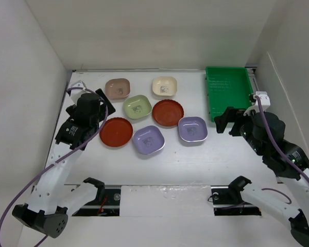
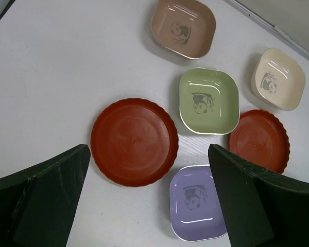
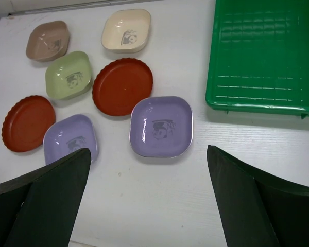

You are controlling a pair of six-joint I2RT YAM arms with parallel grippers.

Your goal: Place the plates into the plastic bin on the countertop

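Observation:
Seven plates lie on the white countertop [image 1: 185,159]: tan-pink [image 1: 117,88], cream [image 1: 164,86], light green [image 1: 137,107], two round red-brown [image 1: 116,131] [image 1: 168,112], two lavender [image 1: 148,139] [image 1: 192,129]. The green plastic bin [image 1: 228,91] stands at the back right with nothing in it. My left gripper [image 1: 104,106] is open and empty above the left red-brown plate [image 2: 134,141]. My right gripper [image 1: 227,121] is open and empty, between the right lavender plate [image 3: 161,126] and the bin [image 3: 265,56].
White walls enclose the countertop on the left, back and right. A metal rail [image 1: 159,195] with the arm bases runs along the near edge. The bin's near wall [image 3: 257,107] is close to my right gripper.

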